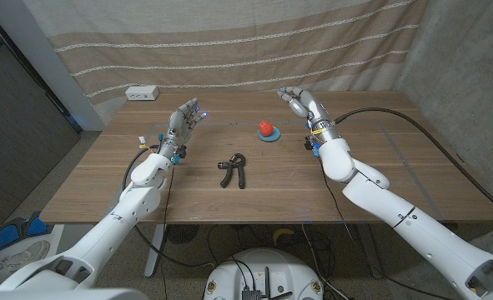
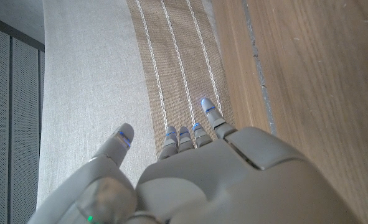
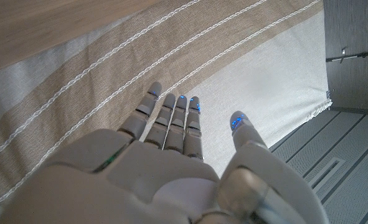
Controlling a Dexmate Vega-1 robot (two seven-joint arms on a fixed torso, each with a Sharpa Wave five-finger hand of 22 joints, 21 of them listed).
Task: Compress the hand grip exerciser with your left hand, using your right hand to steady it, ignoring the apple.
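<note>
A wooden desk with long plank grain is standing in front of a beige curtain crossed by thin white stripes; the curtain is hanging down behind the far edge. To the left a dark mesh-like panel is closing off the room, and grey wall is showing at the right.

The hand grip exerciser, black with two handles, is lying on the desk near the middle, a little toward the near edge, with nothing touching it. The apple, red, is sitting on a small blue dish farther back and to the right of the exerciser, well apart from it. A white power strip is lying at the far left corner of the desk.

The left hand is hovering above the desk's left part, its fingers reaching out straight and apart, holding nothing; the left wrist view is showing them pointing toward the striped curtain. The right hand is raised over the far right part, beyond the apple, its fingers partly curled and holding nothing. Both hands are well apart from the exerciser
</note>
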